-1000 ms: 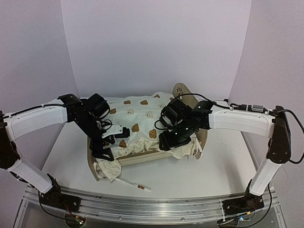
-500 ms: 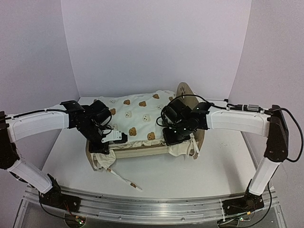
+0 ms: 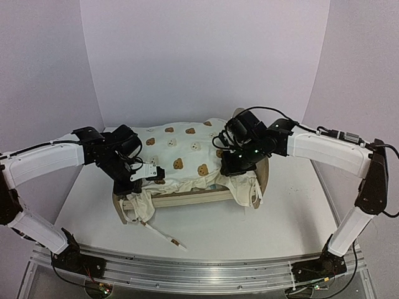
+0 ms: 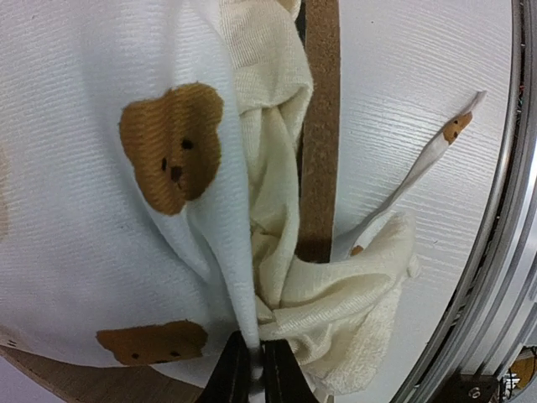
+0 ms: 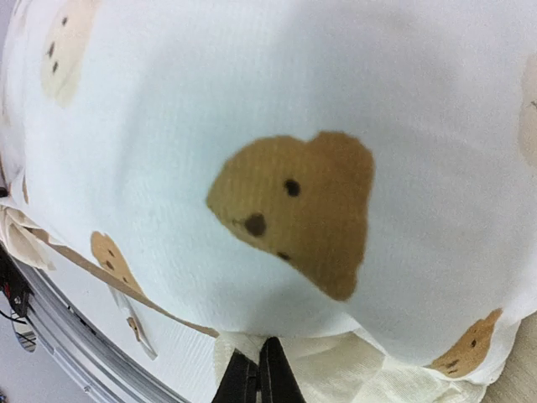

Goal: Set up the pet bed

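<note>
Over pet bed (image 3: 187, 200), arms angled inward, left gripper (image 4: 252, 346) and right gripper (image 5: 257, 349) pinching bedding (image 3: 187, 149)

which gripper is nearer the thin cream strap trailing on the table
Left: left gripper grips bear-print bedding just behind the thin cream strap; right gripper is farther right.

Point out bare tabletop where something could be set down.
Widest bare patch: table right-front, between the pet bed and the right arm's base. Another strip runs left of the bed, under the left arm. Front-centre is cut by a tie strap. Crowded: the bed's near corners, where the left pincer and right pincer grip the bear-print bedding.
</note>
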`<state>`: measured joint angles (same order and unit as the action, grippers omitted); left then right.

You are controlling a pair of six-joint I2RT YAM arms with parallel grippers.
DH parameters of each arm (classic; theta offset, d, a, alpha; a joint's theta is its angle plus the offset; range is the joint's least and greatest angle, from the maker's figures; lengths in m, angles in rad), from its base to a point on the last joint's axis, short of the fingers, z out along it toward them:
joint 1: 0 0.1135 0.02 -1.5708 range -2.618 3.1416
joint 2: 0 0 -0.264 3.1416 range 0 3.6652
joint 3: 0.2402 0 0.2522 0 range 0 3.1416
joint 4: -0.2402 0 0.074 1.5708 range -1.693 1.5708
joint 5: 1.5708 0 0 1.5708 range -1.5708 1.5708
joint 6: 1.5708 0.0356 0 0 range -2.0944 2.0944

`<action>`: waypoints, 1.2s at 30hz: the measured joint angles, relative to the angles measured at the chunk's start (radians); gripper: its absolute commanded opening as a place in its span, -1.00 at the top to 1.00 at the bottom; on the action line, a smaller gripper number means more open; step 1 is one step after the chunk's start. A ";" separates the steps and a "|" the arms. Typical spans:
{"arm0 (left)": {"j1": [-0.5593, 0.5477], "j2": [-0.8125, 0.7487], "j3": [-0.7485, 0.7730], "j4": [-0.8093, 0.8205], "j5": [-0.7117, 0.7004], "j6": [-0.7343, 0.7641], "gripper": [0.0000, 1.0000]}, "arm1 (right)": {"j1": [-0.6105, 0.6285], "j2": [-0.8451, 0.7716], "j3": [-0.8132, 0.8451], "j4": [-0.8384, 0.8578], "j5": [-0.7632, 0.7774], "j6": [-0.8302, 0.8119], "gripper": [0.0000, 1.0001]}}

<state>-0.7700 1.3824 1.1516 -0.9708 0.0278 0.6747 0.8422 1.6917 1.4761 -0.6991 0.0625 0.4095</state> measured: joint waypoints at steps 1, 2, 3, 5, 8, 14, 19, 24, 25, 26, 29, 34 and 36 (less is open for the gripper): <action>0.001 0.000 0.002 0.001 0.001 0.001 1.00 | 0.000 0.000 0.007 -0.001 -0.008 -0.002 1.00; 0.002 0.001 0.004 0.001 0.002 0.002 1.00 | 0.000 0.000 0.013 -0.002 -0.015 -0.004 1.00; 0.002 0.001 0.006 0.002 0.004 0.004 1.00 | 0.000 0.000 0.019 -0.006 -0.019 -0.007 1.00; 0.004 0.001 0.009 -0.003 0.006 0.004 1.00 | -0.001 0.000 0.027 -0.008 -0.027 -0.014 1.00; 0.016 0.001 0.043 -0.033 0.006 0.011 1.00 | -0.010 -0.004 0.041 -0.014 -0.040 -0.024 1.00; 0.104 -0.027 0.195 -0.082 0.019 0.058 1.00 | -0.048 -0.052 0.048 -0.016 -0.085 -0.043 1.00; 0.147 -0.088 0.236 -0.147 0.069 0.092 1.00 | -0.063 -0.093 0.048 -0.012 -0.147 -0.052 1.00; 0.169 -0.142 0.230 -0.203 0.135 0.115 1.00 | -0.068 -0.121 0.025 0.000 -0.196 -0.054 1.00; 0.169 -0.153 0.219 -0.203 0.151 0.115 1.00 | -0.071 -0.125 0.016 0.002 -0.205 -0.054 1.00; 0.169 -0.165 0.196 -0.198 0.164 0.115 1.00 | -0.073 -0.128 0.007 0.003 -0.218 -0.054 1.00; 0.169 -0.183 0.112 -0.177 0.187 0.113 1.00 | -0.074 -0.130 -0.037 0.014 -0.266 -0.050 0.90; 0.174 -0.139 0.064 -0.157 0.202 0.089 1.00 | -0.081 -0.086 -0.086 -0.008 -0.289 -0.029 0.52; 0.176 -0.123 0.064 -0.146 0.207 0.080 1.00 | -0.088 -0.068 -0.086 -0.009 -0.270 -0.025 0.40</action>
<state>-0.5941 1.2598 1.2152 -1.1170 0.2346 0.7549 0.7546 1.6233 1.3899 -0.7085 -0.2077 0.3845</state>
